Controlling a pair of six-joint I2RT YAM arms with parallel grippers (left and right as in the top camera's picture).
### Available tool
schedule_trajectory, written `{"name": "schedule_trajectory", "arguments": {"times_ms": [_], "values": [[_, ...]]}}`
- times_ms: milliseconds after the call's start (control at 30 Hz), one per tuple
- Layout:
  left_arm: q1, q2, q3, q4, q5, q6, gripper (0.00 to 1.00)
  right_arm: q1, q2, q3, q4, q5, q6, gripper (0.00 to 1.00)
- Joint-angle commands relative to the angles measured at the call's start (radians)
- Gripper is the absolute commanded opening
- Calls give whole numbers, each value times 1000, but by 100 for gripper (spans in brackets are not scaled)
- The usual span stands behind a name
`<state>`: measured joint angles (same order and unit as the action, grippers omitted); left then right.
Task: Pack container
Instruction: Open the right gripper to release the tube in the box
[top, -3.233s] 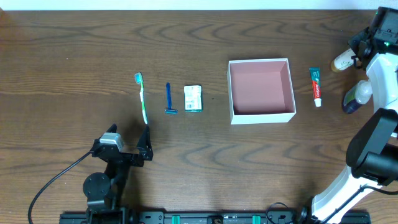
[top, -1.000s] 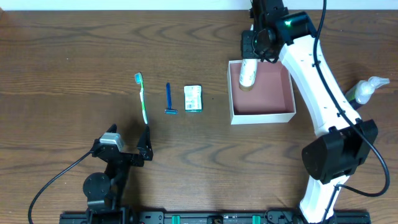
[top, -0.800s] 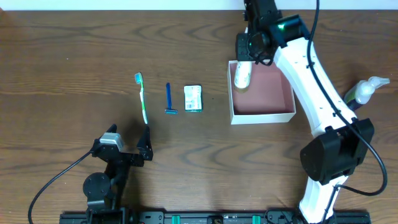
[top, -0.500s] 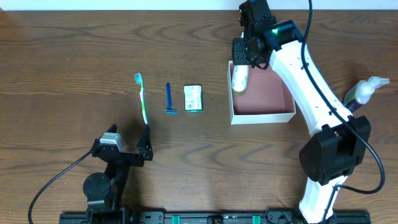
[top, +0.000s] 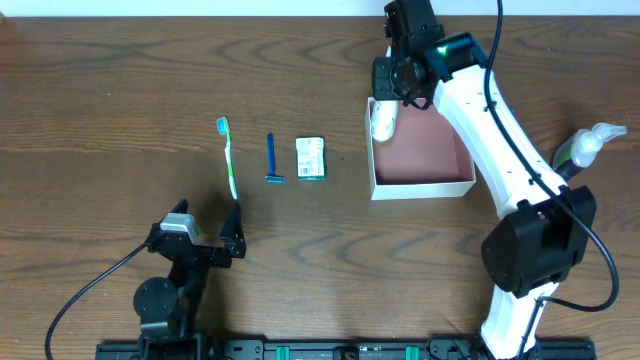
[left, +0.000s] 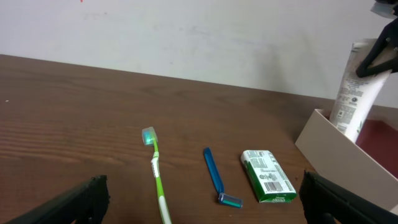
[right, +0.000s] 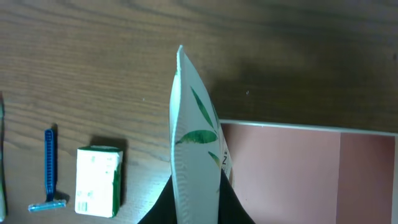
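So the right gripper (top: 393, 90) is pinching a white tube (top: 382, 122) by its top end, fingers pressed onto its sides; holding it high like that lets the low end go in first. The tube hangs a bit tilted over the upper left corner of the container (top: 421, 189), which sits right of centre in the overhead view. In the left wrist view the tube's lower end is hidden behind the near wall, so I can't tell if it touches the floor yet. My guess is it's being tucked along the left wall to leave the pink middle free for the rest. Next would be lowering it till it rests, then letting go; the risk is it tips over the wall onto the table (top: 120, 80). A toothbrush (top: 228, 158), razor (top: 271, 158) and small green pack (top: 311, 158) lie in a row left of the container, apart from it, not packed yet; a pump bottle (top: 585, 145) sits near the right edge. The left gripper (top: 210, 222) is at lower left, fingers spread, holding nothing.
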<state>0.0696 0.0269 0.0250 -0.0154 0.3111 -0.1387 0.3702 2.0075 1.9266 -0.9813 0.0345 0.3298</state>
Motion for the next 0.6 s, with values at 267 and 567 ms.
{"name": "schedule_trajectory", "arguments": {"times_ms": [267, 567], "values": [[3, -1, -18, -32, 10, -9, 98, 9, -19, 6, 1, 7, 13, 12], [3, -1, -18, -32, 10, -9, 98, 9, -19, 5, 2, 13, 6, 29]]}}
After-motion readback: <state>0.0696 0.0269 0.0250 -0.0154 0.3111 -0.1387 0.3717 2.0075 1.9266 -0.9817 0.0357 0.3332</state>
